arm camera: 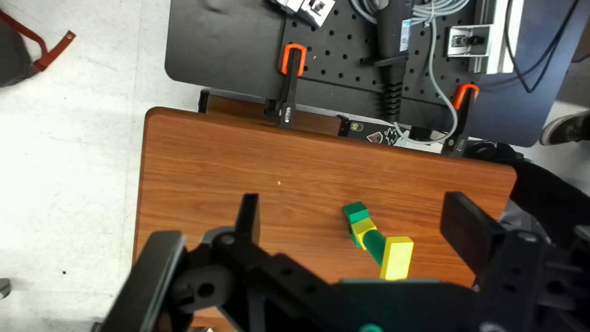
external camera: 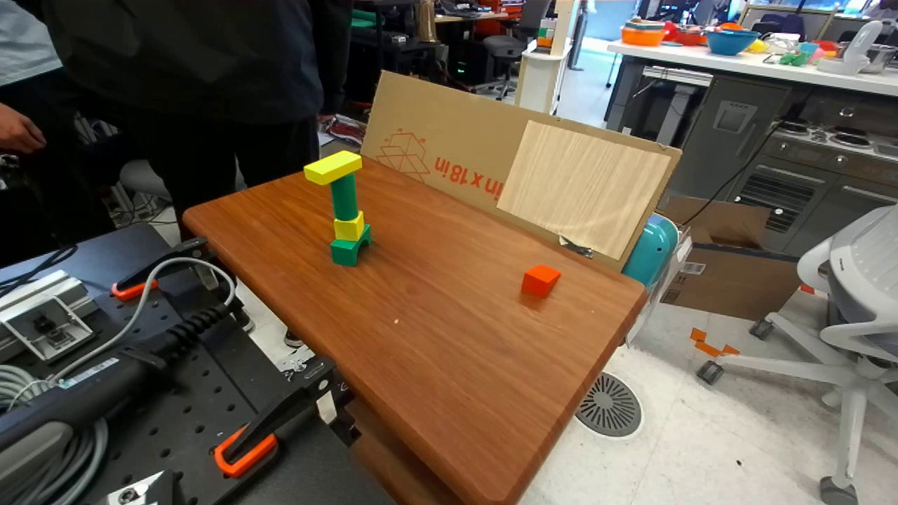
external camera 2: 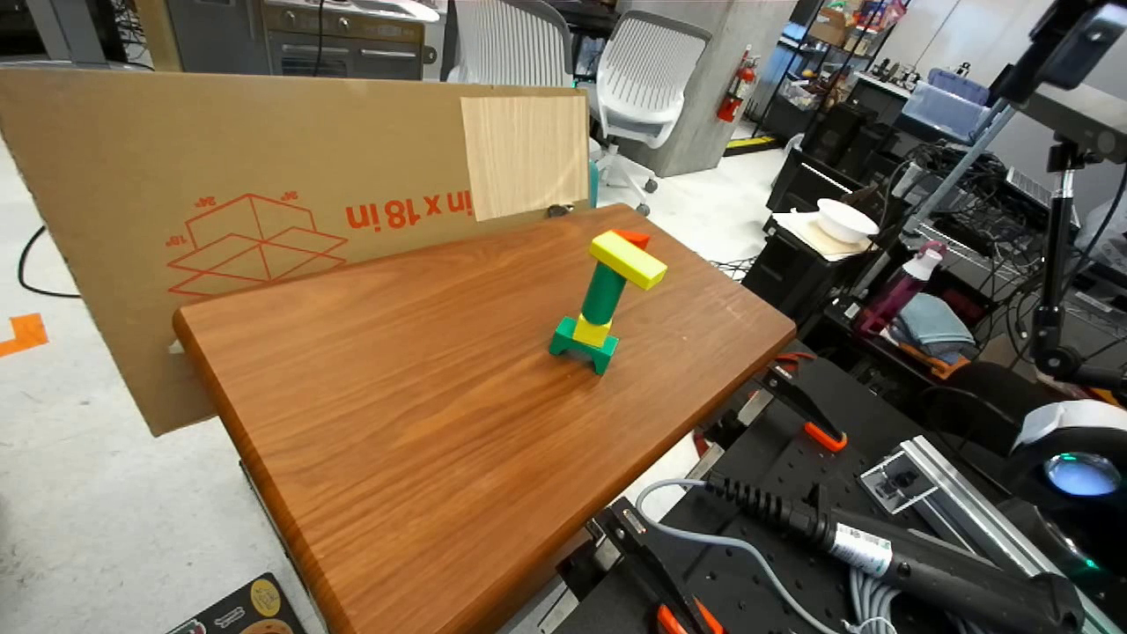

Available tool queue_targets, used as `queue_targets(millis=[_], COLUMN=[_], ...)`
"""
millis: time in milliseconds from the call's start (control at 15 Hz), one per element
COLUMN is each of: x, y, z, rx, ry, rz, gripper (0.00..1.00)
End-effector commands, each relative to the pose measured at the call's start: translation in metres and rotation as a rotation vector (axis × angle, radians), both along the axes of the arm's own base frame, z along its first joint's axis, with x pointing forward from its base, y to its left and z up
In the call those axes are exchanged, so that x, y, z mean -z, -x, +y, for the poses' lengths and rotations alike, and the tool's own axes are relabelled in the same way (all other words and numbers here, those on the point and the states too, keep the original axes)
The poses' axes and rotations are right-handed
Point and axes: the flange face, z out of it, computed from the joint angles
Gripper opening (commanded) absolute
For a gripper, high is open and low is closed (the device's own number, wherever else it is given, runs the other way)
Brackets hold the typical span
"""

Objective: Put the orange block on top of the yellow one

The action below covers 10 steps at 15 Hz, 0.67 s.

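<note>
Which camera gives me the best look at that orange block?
An exterior view, where the orange block sits unobstructed on the table. In an exterior view where the top yellow block hides most of it, only a sliver shows. The wrist view doesn't show it.

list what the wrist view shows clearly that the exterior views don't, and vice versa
Only the wrist view clearly shows the jaws, which stand wide apart.
Only the exterior views show the pale wood-grain sheet and the orange block, which in an exterior view peeks from behind the top yellow block.
All share the top yellow block, the green arch and the wooden table.
</note>
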Motion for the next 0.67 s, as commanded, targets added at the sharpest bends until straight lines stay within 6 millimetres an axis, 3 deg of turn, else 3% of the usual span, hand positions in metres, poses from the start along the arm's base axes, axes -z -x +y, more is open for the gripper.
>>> queue_targets(millis=[0,600], x=[0.038,0.146], y=[-0.055,-0.17], z=[-0.011,-0.034], rx=[-0.021,0.039], ry=[0.076,0.201], rz=[0.034,0.112], gripper=[1.0,1.0])
